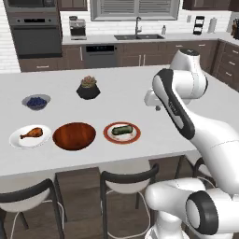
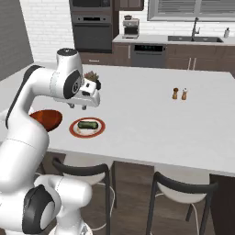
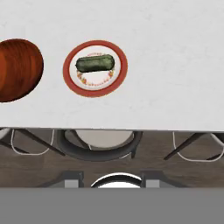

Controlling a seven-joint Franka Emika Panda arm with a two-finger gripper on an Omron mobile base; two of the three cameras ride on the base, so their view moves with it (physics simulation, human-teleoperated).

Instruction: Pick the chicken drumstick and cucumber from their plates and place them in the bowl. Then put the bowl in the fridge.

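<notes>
1. in the left base view, we see the chicken drumstick (image 1: pixel 33 133) lying on the plain white plate (image 1: pixel 18 141) at the left edge of the frame, on the white counter (image 1: pixel 121 88).
2. just right of it sits the reddish-brown bowl (image 1: pixel 74 136), with nothing in it, and right of that the red-rimmed plate (image 1: pixel 134 137) carrying the cucumber (image 1: pixel 122 130).
3. behind this row, toward the upper left, stand a small grey bowl of blueberries (image 1: pixel 36 101) and a black faceted pot (image 1: pixel 88 88).
4. in the right base view, the gripper (image 2: pixel 77 107) hangs above the counter at the left of the frame, above and a little left of the cucumber (image 2: pixel 87 124), not touching it.
5. we cannot tell how far its jaws stand apart; nothing shows between them.
6. the hand view looks down on the cucumber (image 3: pixel 95 63) in the upper middle, lying across its plate (image 3: pixel 69 70), with the bowl (image 3: pixel 17 68) at the left edge, apart from the plate.
7. two shakers (image 2: pixel 179 93) stand at the right of the right base view.
</notes>
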